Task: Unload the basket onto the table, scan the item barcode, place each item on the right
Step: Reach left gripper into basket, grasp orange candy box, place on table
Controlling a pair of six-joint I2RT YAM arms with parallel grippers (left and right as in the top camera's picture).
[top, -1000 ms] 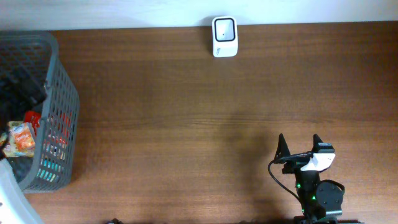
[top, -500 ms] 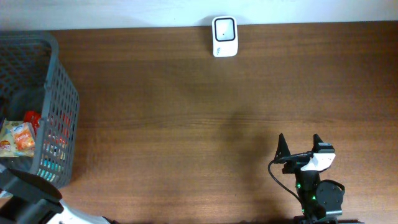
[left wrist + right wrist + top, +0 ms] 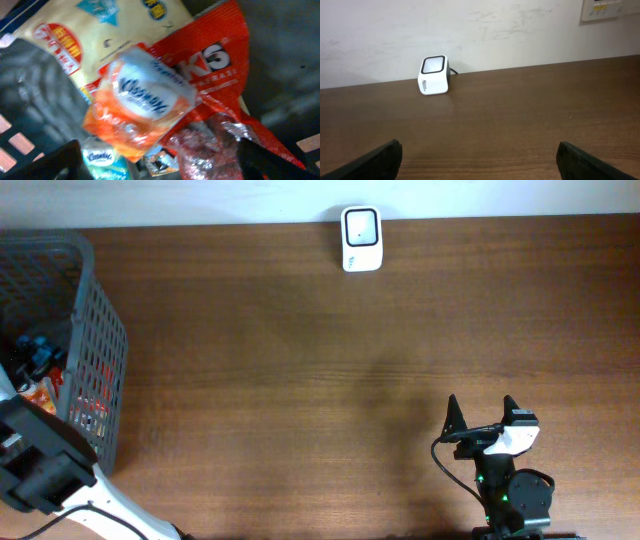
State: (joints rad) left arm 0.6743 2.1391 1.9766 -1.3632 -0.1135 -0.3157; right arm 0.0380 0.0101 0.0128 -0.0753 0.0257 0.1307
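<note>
- Over the basket [image 3: 100,360] at the left end of the worktop [image 3: 300,380], my left tool [image 3: 157,150] hangs with its jaws spread wide and nothing in them.
- The tissue pack [image 3: 145,107], orange wrap, sits straight below it. It lies on top of a red bag [image 3: 220,65] and overlaps a yellow packet [image 3: 90,30].
- The scanner [image 3: 360,238] stands at the far edge, mid-worktop, well apart from the basket.
- My right tool [image 3: 481,408] is parked near the front edge, jaws fully apart and empty, facing the scanner.
- Risk: the packs overlap, so closing here could pinch the red bag's film along with the tissue pack.
- Risk: glossy soft wrap could slip or crumple in the grip.
- Risk: I can't see a barcode on the pack; lifted wrong side out, it won't scan.
- Risk: the basket wall is close, so a snag on the way out is possible.
- Versus a second ago: my left arm [image 3: 40,465] has shifted from the basket's upper part towards its near end. Scanner and right tool are unchanged.
</note>
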